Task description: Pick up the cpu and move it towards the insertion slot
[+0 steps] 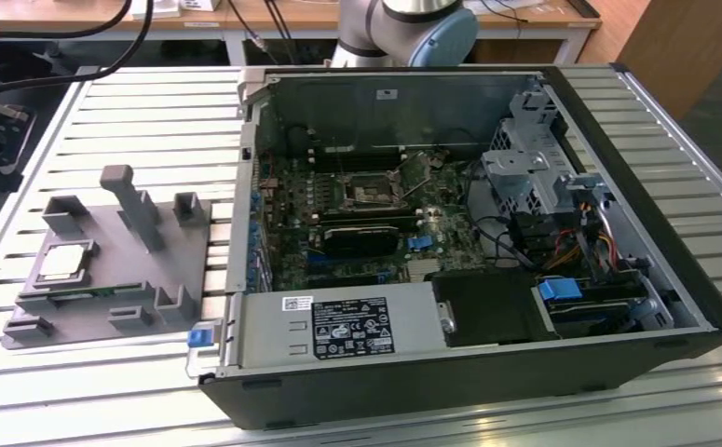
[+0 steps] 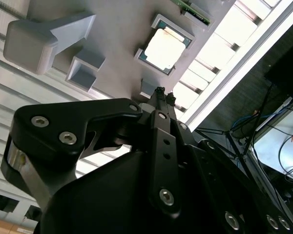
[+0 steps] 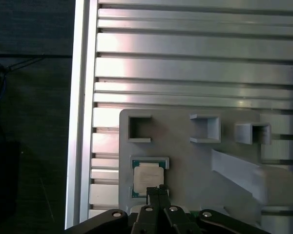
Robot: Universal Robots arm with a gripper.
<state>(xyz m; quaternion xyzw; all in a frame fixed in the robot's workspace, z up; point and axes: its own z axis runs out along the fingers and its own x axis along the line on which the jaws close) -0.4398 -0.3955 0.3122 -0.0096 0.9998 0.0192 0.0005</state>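
Observation:
The cpu is a small silvery square chip lying flat in a recess of the grey tray on the exterior view's left. Both wrist views show it: cpu, cpu. My gripper hangs above the tray with its black fingers pressed together, shut and holding nothing; its tips sit well above the chip. The insertion slot is the square metal-framed socket on the motherboard inside the open computer case, far from the gripper.
The tray carries a tall post, several small upright brackets and a narrow green memory stick. The open black case holds a power supply, cables and drive bays. Everything rests on a slatted aluminium table.

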